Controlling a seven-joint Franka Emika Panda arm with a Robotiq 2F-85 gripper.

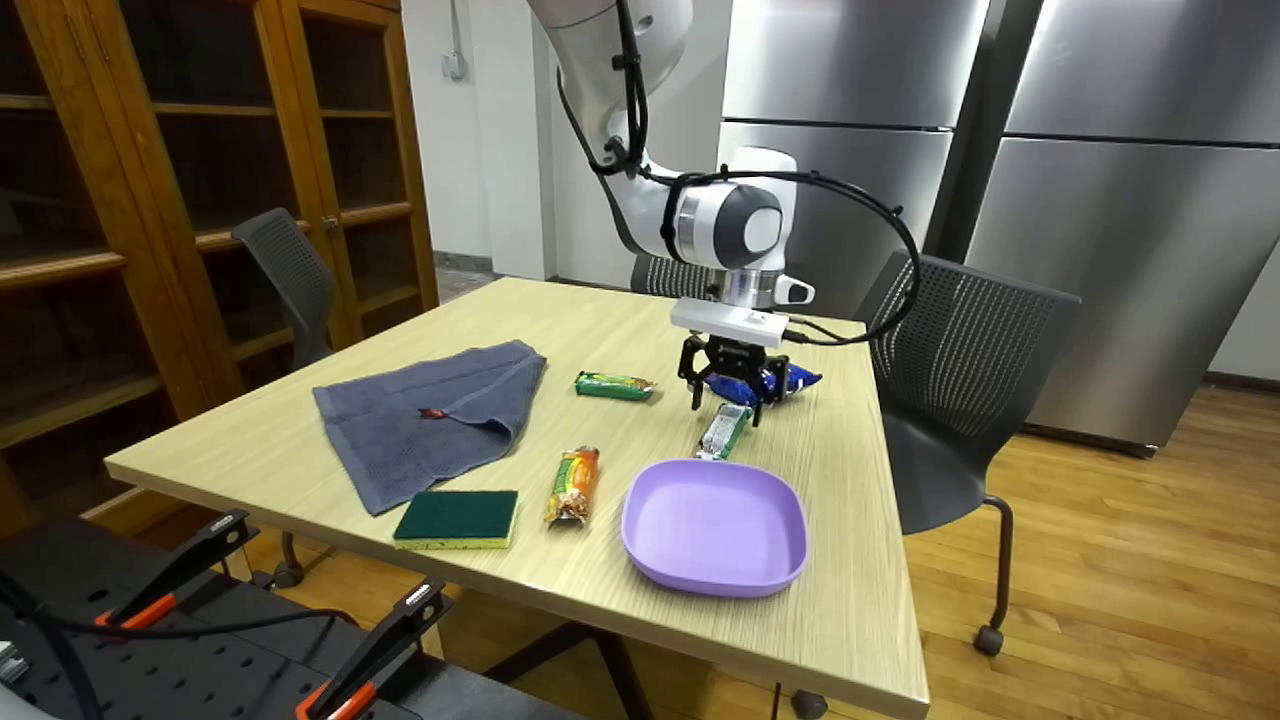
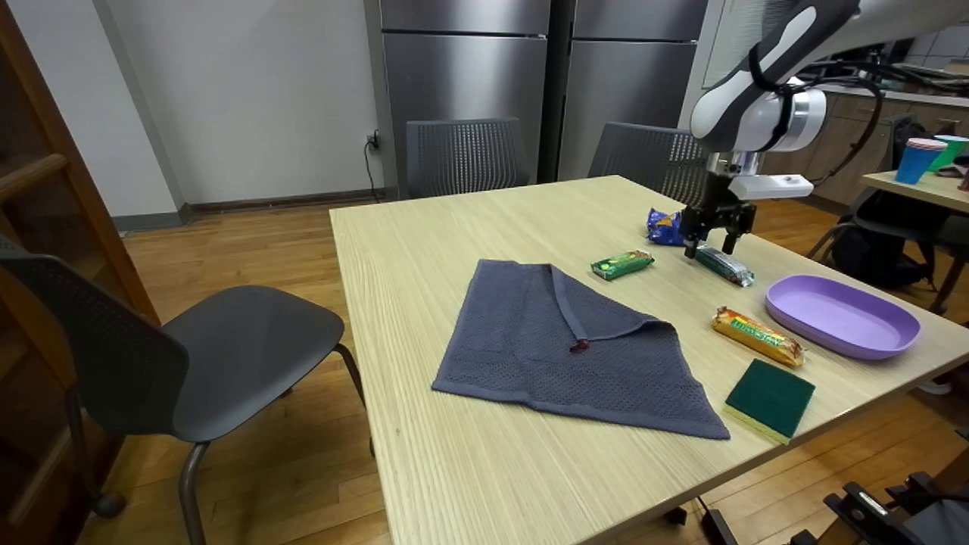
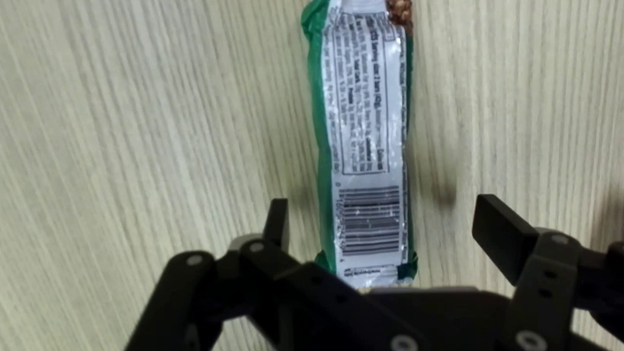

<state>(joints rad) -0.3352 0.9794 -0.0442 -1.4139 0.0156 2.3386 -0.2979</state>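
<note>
My gripper (image 3: 382, 216) stands open above a green-wrapped snack bar (image 3: 365, 107), with one finger (image 3: 279, 222) to each side of its near end and a gap on both sides. This bar lies back side up, its barcode between the fingers. In both exterior views the gripper (image 1: 727, 408) points straight down, low over the table, and the bar (image 1: 722, 434) lies beneath it. A blue packet (image 2: 665, 227) rests close beside the gripper, partly hidden behind it in an exterior view. Another green bar (image 1: 614, 386) lies a short way off on the table.
A purple plate (image 1: 715, 525) stands near the green-wrapped bar's far end. An orange-wrapped bar (image 2: 757, 335), a green and yellow sponge (image 1: 457, 517) and a grey-blue cloth (image 2: 568, 378) also lie on the table (image 1: 850, 640). Dark chairs (image 1: 970, 380) stand around its edges.
</note>
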